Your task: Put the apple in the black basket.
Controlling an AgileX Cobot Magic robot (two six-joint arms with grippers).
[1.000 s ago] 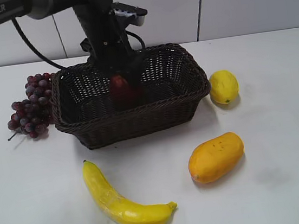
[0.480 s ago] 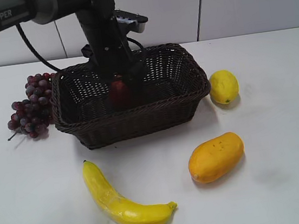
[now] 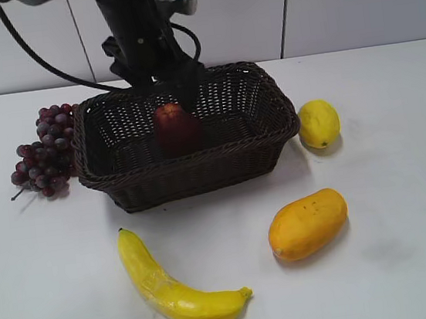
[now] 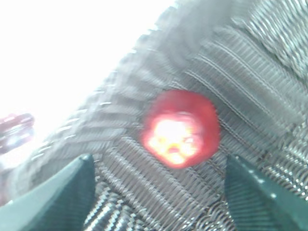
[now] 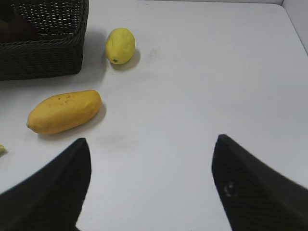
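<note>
- The left gripper stands wide open and holds nothing; in its wrist view the two dark fingers frame the lower corners, with clear gap on either side of the fruit.
- The apple sits inside the black basket, on its woven floor near the back wall, directly below and just ahead of that gripper; being round, it has no long axis to mind.
- Seen from outside, the gripper hangs just above the basket's rear rim, apart from the apple, so the placing looks done and what remains is judged to be a straight lift clear.
- The braided rim and back wall are close by; room is open upward.
- The right gripper is also spread open and empty, over bare table well to the right, far from the apple.
- Outside the basket: grapes just beside its left wall, a lemon near its right end, a mango and a banana in front.
</note>
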